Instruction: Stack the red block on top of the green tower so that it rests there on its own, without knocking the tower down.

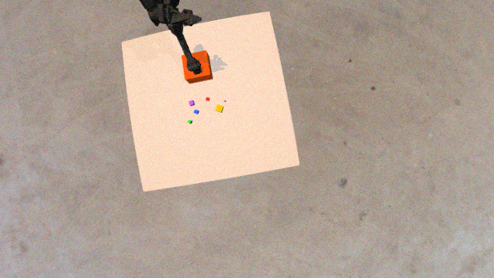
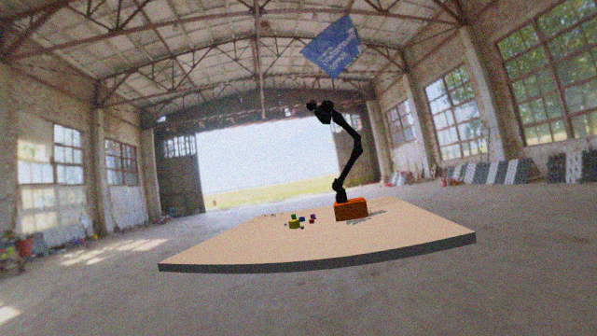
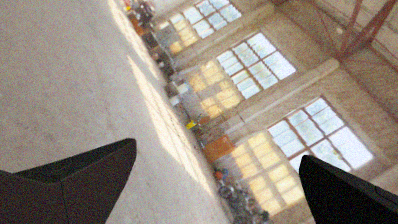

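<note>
Gripper [image 3: 215, 185] raised high, jaws wide, holding nothing; I must bring it down squarely over the red block [image 1: 208, 99], well apart from the green tower [image 1: 190, 121].

A square peach-coloured board [image 1: 239, 154] is lying on mottled grey concrete floor [image 1: 386, 193]. A black jointed arm [image 1: 184, 43] is rising from an orange box-shaped base [image 1: 204, 73]. Small red [image 1: 208, 99], purple [image 1: 191, 103], blue [image 1: 196, 112], green [image 1: 190, 122] and yellow [image 1: 219, 108] cubes are sitting scattered, apart from each other.

The arm [image 2: 347, 154] rears high, elbow bent, wrist raised; its jaws stand wide apart, holding nothing.
</note>
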Available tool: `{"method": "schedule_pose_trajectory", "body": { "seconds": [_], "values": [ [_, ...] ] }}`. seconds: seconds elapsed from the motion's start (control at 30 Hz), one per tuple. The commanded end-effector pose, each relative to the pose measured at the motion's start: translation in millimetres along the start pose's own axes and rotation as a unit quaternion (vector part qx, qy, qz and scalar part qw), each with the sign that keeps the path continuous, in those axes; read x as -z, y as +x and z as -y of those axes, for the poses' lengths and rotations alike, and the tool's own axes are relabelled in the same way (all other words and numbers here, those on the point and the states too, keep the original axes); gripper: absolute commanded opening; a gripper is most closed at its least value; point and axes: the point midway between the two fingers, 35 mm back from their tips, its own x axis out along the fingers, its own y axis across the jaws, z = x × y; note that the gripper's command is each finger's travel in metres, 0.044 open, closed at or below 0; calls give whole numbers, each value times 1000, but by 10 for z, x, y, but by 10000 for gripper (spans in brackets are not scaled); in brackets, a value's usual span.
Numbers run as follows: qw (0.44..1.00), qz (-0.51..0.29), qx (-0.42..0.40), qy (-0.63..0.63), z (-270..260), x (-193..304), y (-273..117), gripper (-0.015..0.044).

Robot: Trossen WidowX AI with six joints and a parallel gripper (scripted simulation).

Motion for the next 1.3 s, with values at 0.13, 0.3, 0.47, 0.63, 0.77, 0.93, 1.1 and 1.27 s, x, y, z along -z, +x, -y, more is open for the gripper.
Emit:
{"method": "schedule_pose_trajectory", "body": {
  "seconds": [0.13, 0.3, 0.47, 0.63, 0.77, 0.93, 1.1, 1.27],
  "values": [
    [998, -30, -1, 60, 26, 323, 118, 440],
    [975, -105, -1, 195, -20, 1094, 347, 440],
    [939, -164, 26, 301, -73, 1636, 458, 440],
    [869, -253, 42, 423, -348, 2431, 539, 440],
    [798, -324, 59, 504, -662, 3015, 522, 440],
    [694, -412, 86, 584, -1150, 3650, 397, 440],
    [583, -494, 117, 634, -1683, 4140, 156, 440],
    [468, -571, 151, 658, -2242, 4485, -175, 440]
  ]
}}
